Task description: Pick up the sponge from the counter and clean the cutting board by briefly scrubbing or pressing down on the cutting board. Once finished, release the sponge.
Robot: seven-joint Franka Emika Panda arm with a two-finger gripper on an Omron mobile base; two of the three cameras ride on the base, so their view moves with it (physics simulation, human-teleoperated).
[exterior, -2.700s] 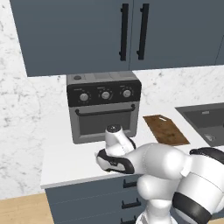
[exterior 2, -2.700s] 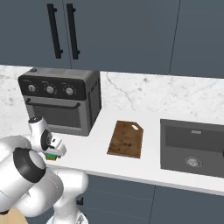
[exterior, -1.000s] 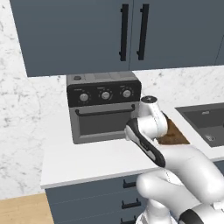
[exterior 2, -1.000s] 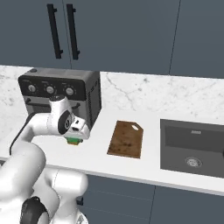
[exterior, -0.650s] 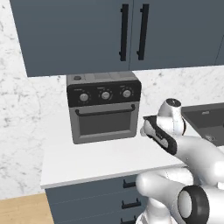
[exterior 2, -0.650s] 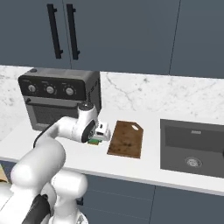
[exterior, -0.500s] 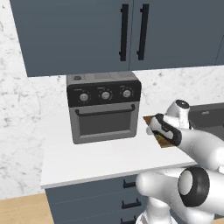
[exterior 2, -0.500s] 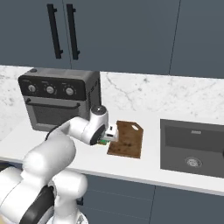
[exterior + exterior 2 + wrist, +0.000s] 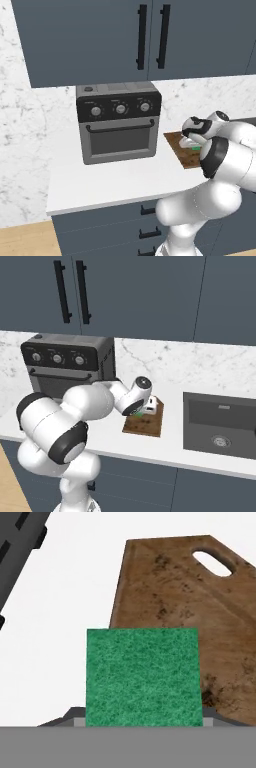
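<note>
The sponge (image 9: 144, 677) (green face toward the hand camera) sits clamped in my gripper (image 9: 146, 408), hovering over the cutting board (image 9: 200, 617) at its edge nearest the toaster oven (image 9: 119, 122). The board's long axis runs away from the hand toward its notched end, so the bare wood lies ahead and below. I judge the next move a short descent onto the board, away from the white counter (image 9: 100, 180).

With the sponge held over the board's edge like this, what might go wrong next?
1. In the hand view the sponge straddles the cutting board's left edge, so pressing down now may land partly on the counter.
2. The gripper works close to the toaster oven; a wide scrub stroke could bump it.
</note>
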